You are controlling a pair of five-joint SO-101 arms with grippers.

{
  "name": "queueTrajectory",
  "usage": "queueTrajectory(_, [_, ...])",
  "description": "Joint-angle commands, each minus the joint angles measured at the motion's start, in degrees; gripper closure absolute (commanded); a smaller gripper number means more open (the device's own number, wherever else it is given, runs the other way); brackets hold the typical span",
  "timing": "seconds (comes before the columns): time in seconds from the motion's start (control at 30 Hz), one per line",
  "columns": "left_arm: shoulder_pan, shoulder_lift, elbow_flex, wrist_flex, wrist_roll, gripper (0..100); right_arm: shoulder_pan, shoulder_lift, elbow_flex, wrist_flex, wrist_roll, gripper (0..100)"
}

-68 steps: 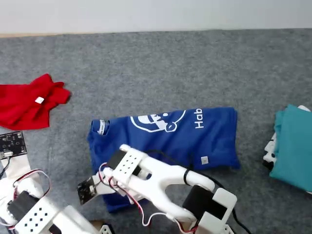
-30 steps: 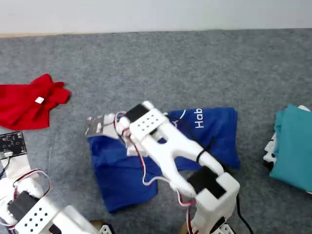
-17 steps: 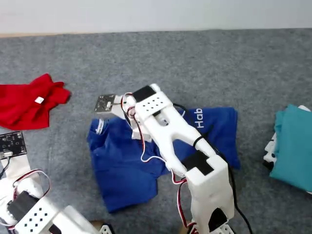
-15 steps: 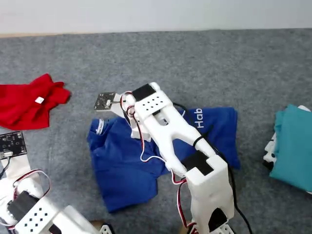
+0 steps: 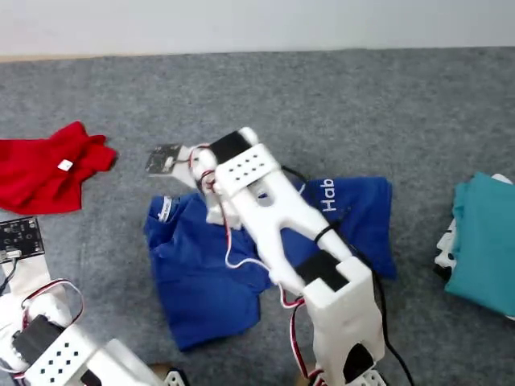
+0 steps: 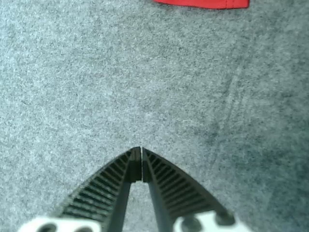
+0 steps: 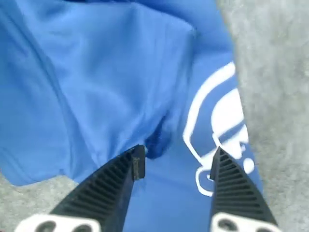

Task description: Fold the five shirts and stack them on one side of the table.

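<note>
A blue shirt point(image 5: 217, 273) with white print lies rumpled mid-table, its collar to the left. The right arm point(image 5: 241, 173) stretches from the near edge over the shirt's far left part. In the right wrist view, my right gripper point(image 7: 178, 162) hangs open just above the blue shirt point(image 7: 120, 87), beside the white print point(image 7: 219, 116), holding nothing. A red shirt point(image 5: 48, 173) lies crumpled at the far left. My left gripper point(image 6: 141, 157) is shut and empty over bare grey carpet, with the red shirt's edge point(image 6: 203, 3) ahead of it. A teal shirt point(image 5: 487, 241) sits folded at the right edge.
The grey carpet point(image 5: 362, 104) covers the whole table, with open room along the back. The left arm's base point(image 5: 48, 350) fills the near left corner. Something white point(image 5: 445, 241) peeks out beneath the teal shirt.
The right arm swung from the shirt's near left corner up over its far left part. The shirt still lies as it did, its print partly covered by the arm. In the last half second the arm shifted slightly left.
</note>
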Motion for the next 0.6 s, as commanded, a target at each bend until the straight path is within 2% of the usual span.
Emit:
queueTrajectory(0.0, [-0.3,-0.4,-0.3,-1.2,-0.4,98,-4.7,-0.5,-3.0,-1.4,-0.5,86.3])
queueTrajectory(0.2, [-0.3,-0.4,-0.3,-1.2,-0.4,98,-7.7,4.1,-3.0,-8.9,-0.6,98.3])
queueTrajectory(0.43, [-0.3,-0.4,-0.3,-1.2,-0.4,98,-12.6,9.2,-3.3,-10.7,-1.0,98.9])
queueTrajectory(0.57, [-0.3,-0.4,-0.3,-1.1,-0.4,98,-15.2,9.3,-3.3,-10.6,-5.2,98.9])
